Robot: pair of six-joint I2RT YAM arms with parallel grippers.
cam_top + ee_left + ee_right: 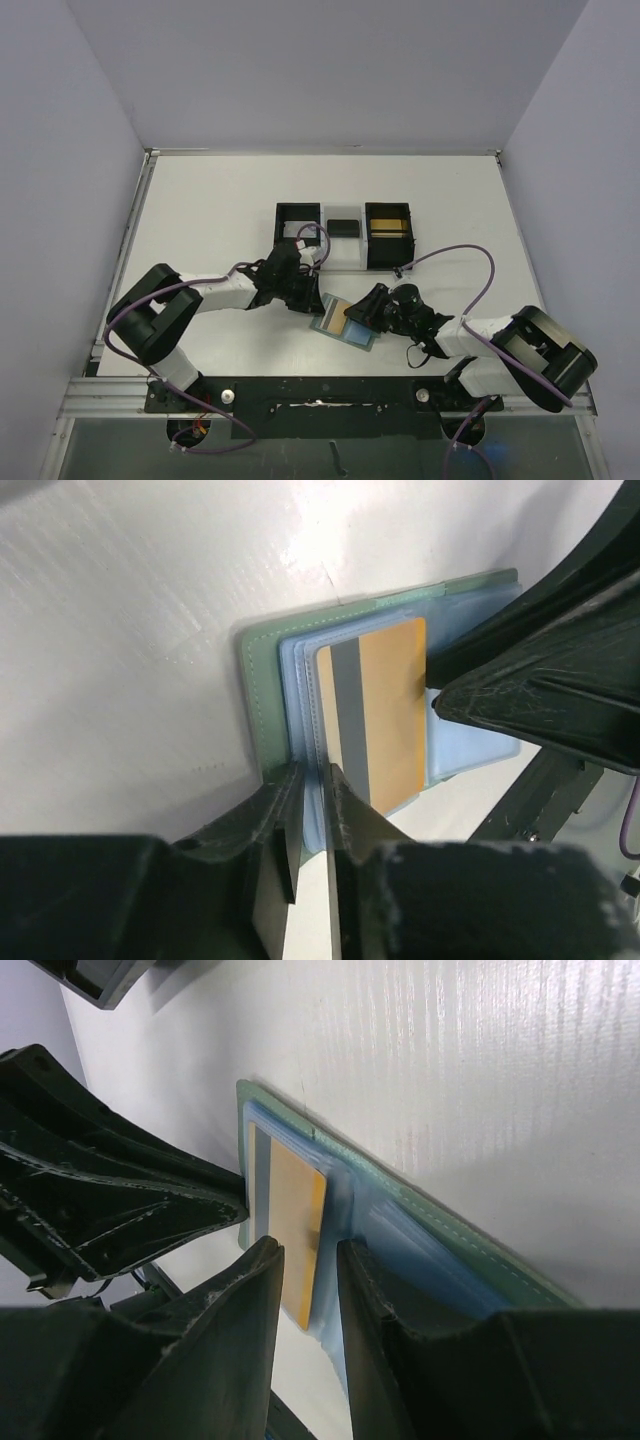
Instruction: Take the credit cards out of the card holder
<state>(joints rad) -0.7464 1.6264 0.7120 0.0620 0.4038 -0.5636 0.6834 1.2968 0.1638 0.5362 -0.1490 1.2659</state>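
White tabletop (pixel 200 210) is spreading out under both my arms, with pale grey walls (pixel 320 70) standing around it. Nearest my bases, the small grey-green bifold card holder (pixel 345 322) is lying open and flat, its pale blue pockets (pixel 470 755) facing up. An orange card (pixel 385 710) with a grey stripe is lying on that blue inside.

My left gripper (pixel 310 775) is sitting at the holder's left edge. Its fingers (pixel 280 820) are standing only narrowly apart, with a sliver of blue pocket showing between them. Whether they are pressing on it I cannot tell.

My right gripper (pixel 308 1250) is hovering at the opposite side, jaws parted, straddling the orange card's end without clamping it.

Farther back, well apart, the black-and-clear three-compartment tray (pixel 281 228) is holding a black card (pixel 343 227) in its clear middle and a gold-coloured item (pixel 387 222) on the right.
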